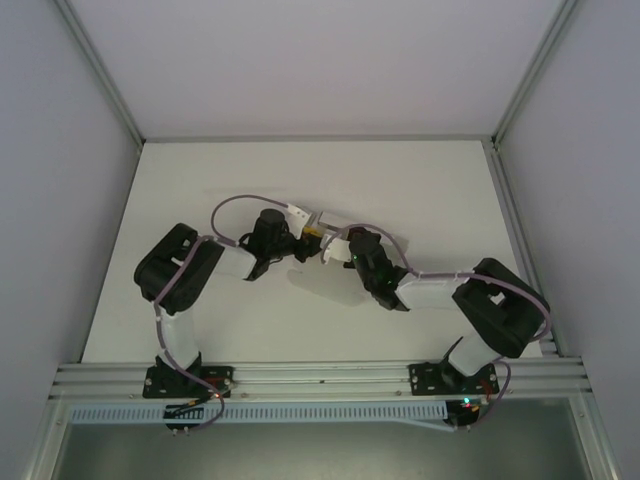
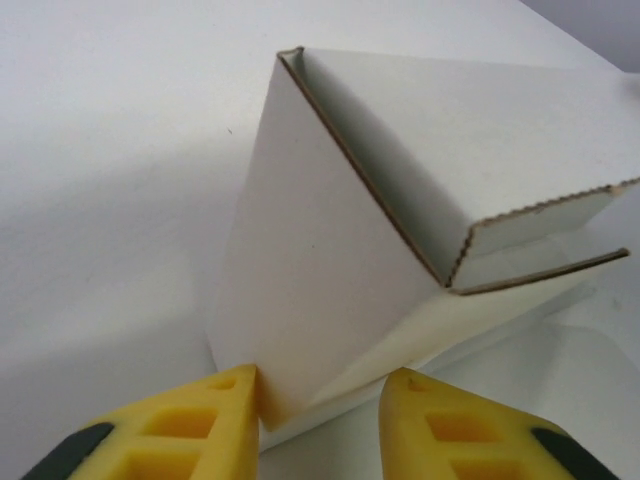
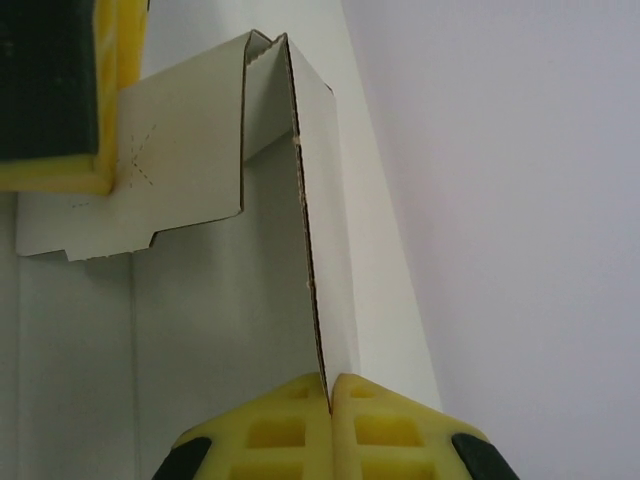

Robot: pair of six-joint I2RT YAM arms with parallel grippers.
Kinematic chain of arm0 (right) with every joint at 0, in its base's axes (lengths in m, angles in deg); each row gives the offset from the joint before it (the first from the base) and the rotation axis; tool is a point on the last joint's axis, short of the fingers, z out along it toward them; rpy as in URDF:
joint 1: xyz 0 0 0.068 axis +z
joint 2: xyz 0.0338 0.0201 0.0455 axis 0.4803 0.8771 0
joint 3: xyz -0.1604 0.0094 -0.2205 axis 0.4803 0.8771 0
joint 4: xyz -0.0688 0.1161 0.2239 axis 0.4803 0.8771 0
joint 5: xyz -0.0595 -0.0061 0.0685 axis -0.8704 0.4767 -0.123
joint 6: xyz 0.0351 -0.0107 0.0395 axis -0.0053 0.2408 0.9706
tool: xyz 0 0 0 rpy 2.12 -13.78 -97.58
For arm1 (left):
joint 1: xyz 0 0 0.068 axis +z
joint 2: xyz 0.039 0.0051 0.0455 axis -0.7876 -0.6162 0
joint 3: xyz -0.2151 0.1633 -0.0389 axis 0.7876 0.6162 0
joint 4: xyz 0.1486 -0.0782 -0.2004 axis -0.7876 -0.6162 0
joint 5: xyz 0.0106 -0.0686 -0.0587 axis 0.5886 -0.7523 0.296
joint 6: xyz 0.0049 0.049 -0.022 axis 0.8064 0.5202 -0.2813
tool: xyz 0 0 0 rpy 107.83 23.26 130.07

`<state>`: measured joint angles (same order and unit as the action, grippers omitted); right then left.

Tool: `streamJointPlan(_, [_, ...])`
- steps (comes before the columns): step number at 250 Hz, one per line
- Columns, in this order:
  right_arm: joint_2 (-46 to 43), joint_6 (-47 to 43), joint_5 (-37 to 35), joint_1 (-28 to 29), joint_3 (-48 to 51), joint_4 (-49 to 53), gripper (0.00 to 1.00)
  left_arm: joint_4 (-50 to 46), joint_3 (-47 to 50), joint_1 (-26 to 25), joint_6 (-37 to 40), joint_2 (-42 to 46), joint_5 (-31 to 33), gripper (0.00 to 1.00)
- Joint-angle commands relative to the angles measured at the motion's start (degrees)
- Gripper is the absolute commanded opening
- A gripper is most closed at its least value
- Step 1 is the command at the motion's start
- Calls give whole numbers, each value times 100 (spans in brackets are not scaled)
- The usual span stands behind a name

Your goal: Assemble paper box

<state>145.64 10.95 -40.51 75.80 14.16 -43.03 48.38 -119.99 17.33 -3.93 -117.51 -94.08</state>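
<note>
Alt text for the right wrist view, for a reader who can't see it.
The right gripper is shut on the thin edge of a paper box panel that runs up the frame from its yellow fingertips. At top left, another yellow, black-padded finger lies against a folded flap.

The left fingers (image 2: 200, 425) and right fingers (image 3: 270, 425) are bright yellow with black pads (image 3: 45, 80); the paper box (image 2: 330, 260) between the left fingers is plain white-grey card, its cut edges a wavy brown line; faint dotted marks cross the flap (image 3: 180, 170) beside one black pad. The table (image 2: 100, 150) beyond the fingers is plain white; the arms (image 1: 175, 265) behind them are black and white, with lilac cables (image 1: 240, 198).
</note>
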Motion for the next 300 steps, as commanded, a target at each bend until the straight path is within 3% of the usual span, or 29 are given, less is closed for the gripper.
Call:
streamJointPlan(1, [213, 292, 1054, 83, 151, 1500, 0, 1183, -593, 89, -111, 8, 232, 28])
streamJointPlan(15, [226, 315, 1056, 55, 125, 1492, 0, 1164, -657, 84, -105, -19, 180, 22])
streamJointPlan(59, [252, 365, 1379, -47, -5, 1647, 0, 1138, -739, 84, -50, -50, 114, 19])
streamJointPlan(69, [280, 370, 1370, -81, -25, 1641, 0, 1137, -749, 83, -68, -57, 154, 12])
streamJointPlan(75, [282, 367, 1372, -101, -27, 1648, 0, 1148, -741, 85, -119, -48, 214, 0])
streamJointPlan(131, [279, 341, 1210, -180, 2, 1627, 0, 1178, -660, 102, -513, -40, 766, 0])
streamJointPlan(149, [306, 327, 1204, -187, 13, 1593, 0, 1191, -635, 108, -464, -30, 276, 0])
streamJointPlan(169, [308, 329, 1218, -195, -21, 1641, 0, 1112, -633, 146, -91, -31, -466, 38])
streamJointPlan(185, [274, 345, 1258, -216, -56, 1734, 0, 977, -658, 287, -36, -24, -636, 49])
streamJointPlan(226, [181, 364, 1327, -243, -94, 1904, 0, 952, -795, 878, -344, -231, -1251, 52])
streamJointPlan(254, [208, 358, 1300, -244, -144, 1935, 0, 670, -931, 845, 26, -271, -1472, 51])
streamJointPlan(300, [251, 368, 1339, -247, -228, 2022, 0, 612, -1061, 780, -1, -509, -2026, 52])
